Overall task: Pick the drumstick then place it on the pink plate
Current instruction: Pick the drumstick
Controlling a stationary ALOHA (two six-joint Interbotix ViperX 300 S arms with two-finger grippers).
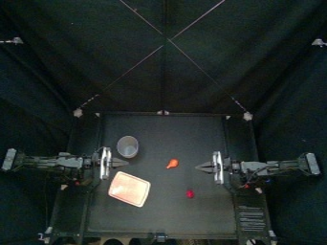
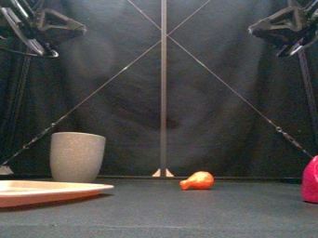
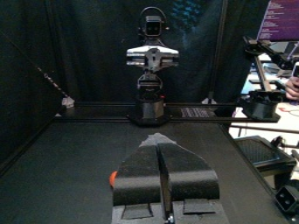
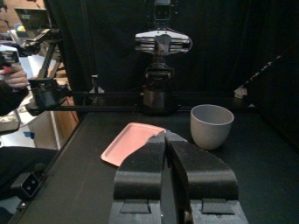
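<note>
Your left gripper (image 3: 163, 144) and right gripper (image 4: 170, 140) are closed, empty; the orange drumstick (image 1: 171, 165) lies between them, right of the pink plate (image 1: 129, 189).

The drumstick (image 1: 171, 166) is orange, plate (image 1: 129, 189) pink, cup (image 1: 128, 145) grey.

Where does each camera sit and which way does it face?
Top: overhead, looking down on the table; left gripper and right gripper flank it.
Front: table's front edge, level past drumstick and grey cup; arms overhead.
Left wrist: on left arm, facing right arm; own shut jaws.
Right wrist: on right arm, facing left arm; own shut jaws.
Top and right wrist share the pink tray.
</note>
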